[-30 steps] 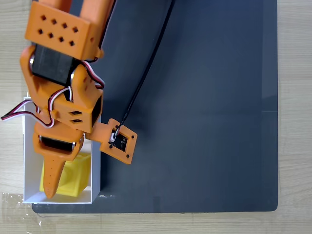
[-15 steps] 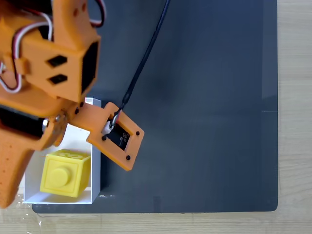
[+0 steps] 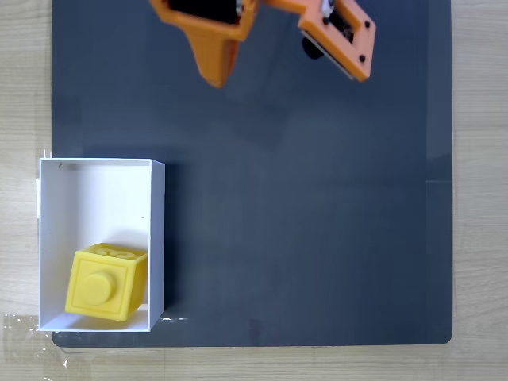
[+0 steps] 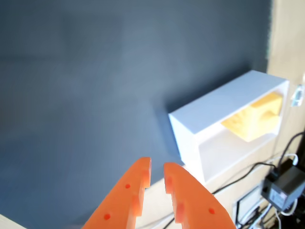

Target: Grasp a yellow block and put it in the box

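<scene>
— Over at the top edge of the fixed view, that's where the claw point(image 3: 216, 77) is, above the dark mat point(image 3: 317, 198). See it?

— I see an orange tip pointing down there, and the orange camera mount point(image 3: 340, 36) just to its right. Is the claw gripping anything?

— No. In the wrist view the two orange fingers point(image 4: 125, 193) stand nearly together, a thin gap between the tips, with nothing between them. So the claw point(image 4: 157, 169) is all but closed and empty.

— And the yellow block point(image 3: 105, 282)?

— Well apart from the claw, down and to the left of it in the fixed view. It sits inside the white box point(image 3: 155, 238), in the lower part of it, near the box's bottom wall. The round stud faces up at the camera.

— Is it touching the walls?

— It looks close to the right wall and the bottom one; whether it touches, I cannot tell.

— From the wrist view, where does the box point(image 4: 214, 107) lie?

— Ahead of the fingertips and off to the right, at the mat's edge by the pale wooden table point(image 4: 286, 47). The yellow block point(image 4: 252, 119) shows through the open top. Some black cables point(image 4: 248, 171) and a small dark unit point(image 4: 283, 183) lie beside the box, to the right of the fingers.
</scene>
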